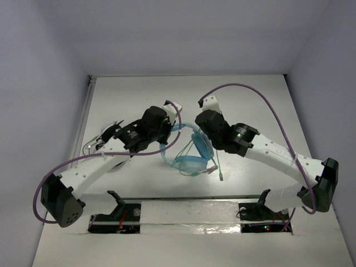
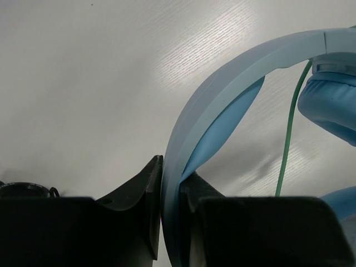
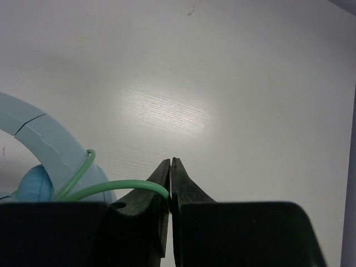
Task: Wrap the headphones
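The light blue over-ear headphones (image 1: pixel 188 151) with round soft cups are above the middle of the white table (image 1: pixel 250 100), between the two arms. The left arm's fingers (image 2: pixel 146 186) are clamped on the wide blue headband (image 2: pixel 222 89), most likely to hold the headphones up in the air. The right arm's fingers (image 3: pixel 186 192) are pressed together on the long thin pale green cable (image 3: pixel 111 186). That pinch looks meant for pulling the cable around the headband. One end hangs loose over the table, so the wrapping does not look finished.
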Controlling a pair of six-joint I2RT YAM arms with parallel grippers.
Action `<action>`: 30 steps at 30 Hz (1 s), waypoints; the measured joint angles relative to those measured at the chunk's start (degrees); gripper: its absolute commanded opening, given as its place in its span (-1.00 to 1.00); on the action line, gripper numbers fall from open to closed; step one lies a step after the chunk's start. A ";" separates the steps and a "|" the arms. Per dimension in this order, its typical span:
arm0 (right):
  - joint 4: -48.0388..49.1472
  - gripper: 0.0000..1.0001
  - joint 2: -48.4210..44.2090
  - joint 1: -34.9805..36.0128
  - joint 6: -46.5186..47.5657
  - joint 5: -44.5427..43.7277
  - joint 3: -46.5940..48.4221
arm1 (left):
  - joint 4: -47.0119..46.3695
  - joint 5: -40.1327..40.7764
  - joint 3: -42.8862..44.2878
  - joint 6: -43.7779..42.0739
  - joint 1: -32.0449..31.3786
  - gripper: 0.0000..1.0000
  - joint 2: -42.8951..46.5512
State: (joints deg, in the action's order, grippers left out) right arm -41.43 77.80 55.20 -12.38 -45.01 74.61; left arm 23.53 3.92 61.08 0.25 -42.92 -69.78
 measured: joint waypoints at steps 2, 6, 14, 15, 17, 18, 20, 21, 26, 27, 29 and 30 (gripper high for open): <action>0.57 -0.74 -0.11 -0.61 0.50 0.04 0.00 | -0.39 0.13 0.00 -0.02 0.00 -1.00 -0.04; 1.75 -0.70 -0.11 -2.64 1.62 0.90 0.00 | -0.35 1.07 0.00 -0.24 0.00 -1.00 -0.33; 3.74 -0.64 1.31 -5.53 3.17 4.35 0.00 | -0.52 -3.54 0.00 -1.64 0.15 -1.00 -0.68; 4.02 -0.70 1.36 -5.57 3.28 4.83 0.00 | -0.52 -3.80 0.02 -1.68 0.15 -1.00 -0.94; 4.61 -0.73 1.33 -5.64 3.63 5.42 0.02 | -0.50 -3.98 0.07 -1.68 0.15 -1.00 -1.97; 4.81 -0.74 1.33 -5.66 3.72 5.73 0.13 | -0.50 -4.28 0.09 -1.73 0.15 -1.00 -2.64; 5.18 -0.74 1.33 -5.66 4.20 6.14 0.26 | -0.42 -5.03 0.09 -1.90 0.26 -1.00 -3.67; 5.42 -0.73 1.42 -5.66 4.44 6.27 0.35 | -0.28 -5.44 0.09 -1.97 0.26 -1.00 -3.85; 7.85 -0.71 3.28 -6.01 5.09 7.45 0.66 | -0.55 -8.57 0.09 -2.25 0.26 -1.00 -3.19; 8.48 -0.71 3.63 -6.12 5.09 7.85 0.46 | -0.68 -9.40 0.09 -2.43 0.26 -1.00 -2.43; 9.51 -0.72 3.89 -6.38 4.85 8.63 -0.26 | -1.14 -10.91 0.09 -2.75 0.31 -1.00 -0.85; 10.10 -0.72 3.85 -6.47 4.59 9.05 -0.90 | -1.49 -11.89 0.09 -2.78 0.63 -1.00 0.09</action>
State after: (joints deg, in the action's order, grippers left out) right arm -31.33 81.65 48.73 -7.79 -35.97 73.71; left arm 22.04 -7.97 61.17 -2.52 -42.28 -69.69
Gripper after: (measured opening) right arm 0.144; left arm 0.109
